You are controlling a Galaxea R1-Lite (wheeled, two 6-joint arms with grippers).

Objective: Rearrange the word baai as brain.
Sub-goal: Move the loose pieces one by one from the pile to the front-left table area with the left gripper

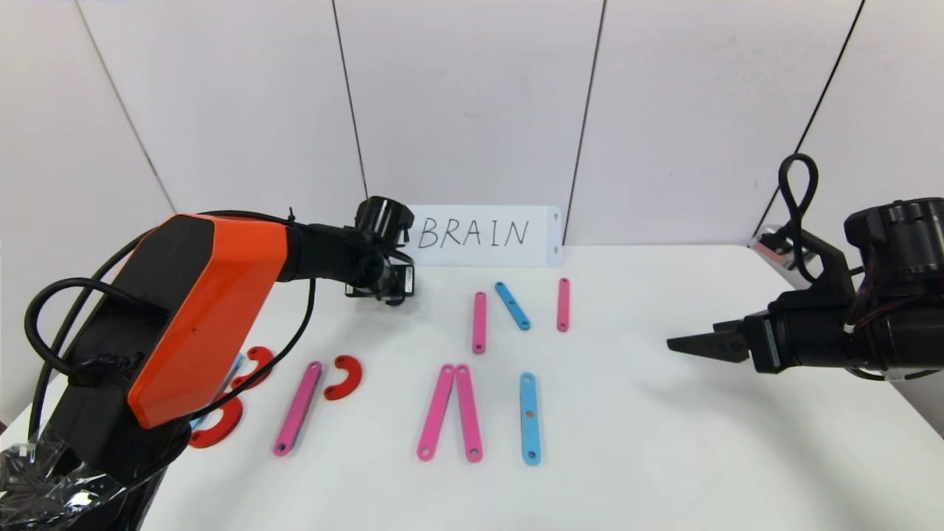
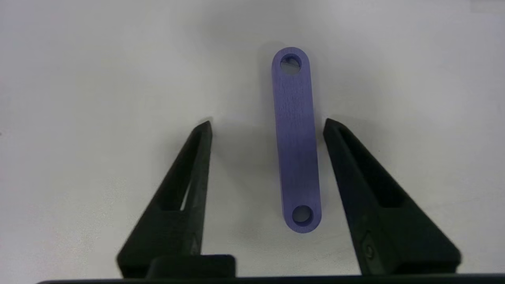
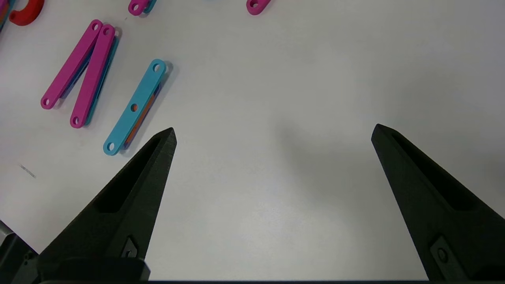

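**Head view: left gripper hovering over a purple strip, letters half built**

Head view is showing the left gripper (image 1: 380, 284) reaching out over the white table (image 1: 664, 457), just in front of the left end of the card. Its wrist camera is looking down on a short purple strip (image 2: 296, 140) lying flat between the spread fingers (image 2: 189, 169), which are gripping nothing; the strip is sitting closer to one finger than the other.

Moving rightward along the near row, red arcs (image 1: 221, 424) are lying partly hidden behind the left arm, then a long pink strip (image 1: 297, 408) with one more red arc (image 1: 345, 377) just beside its upper end. Next, two pink strips (image 1: 451, 413) are meeting at their far ends like an inverted V, and a blue strip (image 1: 529, 418) is lying upright beside them. Farther back, a pink strip (image 1: 479, 322), a slanted blue strip (image 1: 512, 305) and another pink strip (image 1: 563, 304) are forming an N.

A white card (image 1: 483, 236) is leaning against the back wall, reading "BRAIN" in handwriting.

At far right, the right gripper (image 1: 689, 345) is hanging above bare table, fingers (image 3: 130, 197) wide apart and empty.
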